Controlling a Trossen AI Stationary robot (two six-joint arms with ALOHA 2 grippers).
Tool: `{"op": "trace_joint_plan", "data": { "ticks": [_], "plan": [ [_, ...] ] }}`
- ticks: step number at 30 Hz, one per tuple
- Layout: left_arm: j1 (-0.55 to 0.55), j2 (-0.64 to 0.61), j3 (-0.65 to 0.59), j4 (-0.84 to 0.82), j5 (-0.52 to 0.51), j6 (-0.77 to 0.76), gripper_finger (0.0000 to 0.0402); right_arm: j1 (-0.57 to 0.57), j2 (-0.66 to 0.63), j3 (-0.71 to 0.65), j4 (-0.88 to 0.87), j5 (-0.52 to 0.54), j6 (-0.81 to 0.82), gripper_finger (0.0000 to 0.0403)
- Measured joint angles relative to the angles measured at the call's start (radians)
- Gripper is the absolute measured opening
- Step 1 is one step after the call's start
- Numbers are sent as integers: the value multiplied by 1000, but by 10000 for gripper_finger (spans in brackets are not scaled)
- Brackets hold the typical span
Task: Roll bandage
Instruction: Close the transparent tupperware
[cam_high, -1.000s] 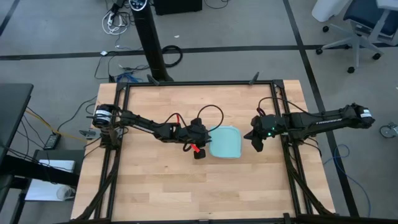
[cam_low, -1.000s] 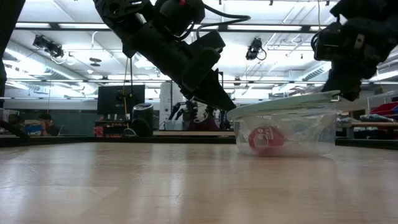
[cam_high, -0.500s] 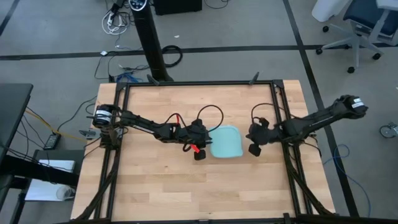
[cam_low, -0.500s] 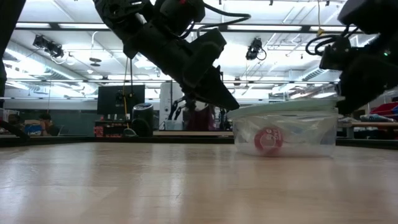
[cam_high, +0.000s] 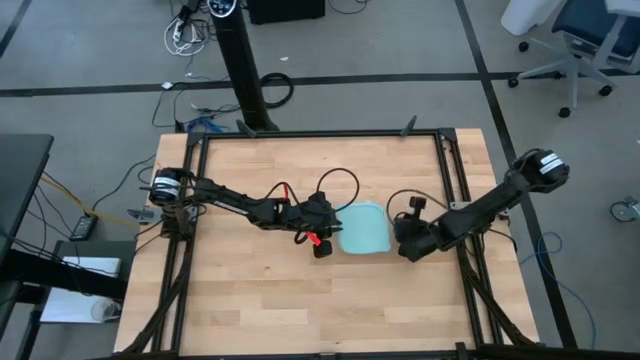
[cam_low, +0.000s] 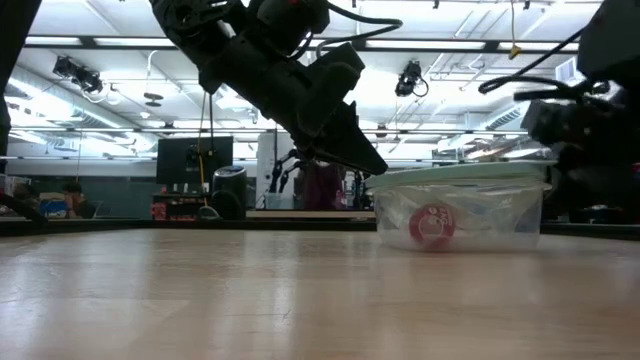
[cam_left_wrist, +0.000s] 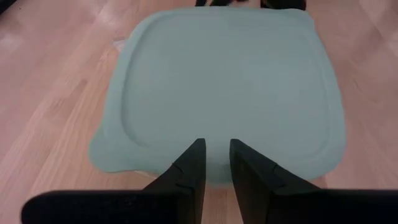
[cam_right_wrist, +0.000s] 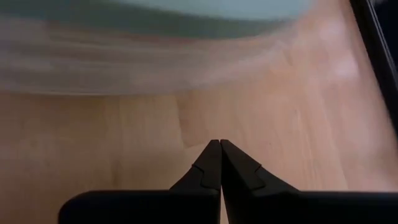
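Observation:
The bandage (cam_low: 432, 222) is a small red roll lying inside a clear container (cam_low: 500, 215) under a light-blue lid (cam_high: 363, 228). It shows only through the wall in the low view. My left gripper (cam_left_wrist: 216, 146) stands at the lid's left rim, its fingers a narrow gap apart with nothing between them. My right gripper (cam_right_wrist: 219, 144) is shut and empty. It hovers low over the wood beside the container's right side (cam_high: 403, 247). My left gripper comes slanting down from the table's left, and its fingertips (cam_left_wrist: 198, 149) stand over the lid's left rim (cam_left_wrist: 149, 163). I cannot tell whether they touch the lid.
A black metal frame (cam_high: 450, 180) runs along the table's edges, close behind my right arm. Bare wood lies open on the near half of the table (cam_high: 330, 310).
My right gripper has swung down and toward the table's near edge along the container's right side, rolling as it went, and has stayed shut. The lid's right end, raised a second ago in the low view, now lies level on the container.

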Motion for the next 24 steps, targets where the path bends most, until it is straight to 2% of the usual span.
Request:
{"op": "trace_joint_plan", "data": {
  "ticks": [4, 8, 13, 17, 24],
  "plan": [
    [0, 0, 0, 1, 0, 0, 76, -20, 77, 0, 91, 0, -156, 2],
    [0, 0, 0, 1, 0, 0, 76, -50, 113, 0, 231, 2, -104, 11],
    [0, 0, 0, -1, 0, 0, 76, -56, 118, 2, 286, -33, -140, 26],
    [0, 0, 0, -1, -1, 0, 76, -56, 118, 2, 374, -123, -162, 55],
    [0, -1, 0, 4, -1, 0, 76, -66, 118, 2, 520, -131, -230, 114]
  ]
}}
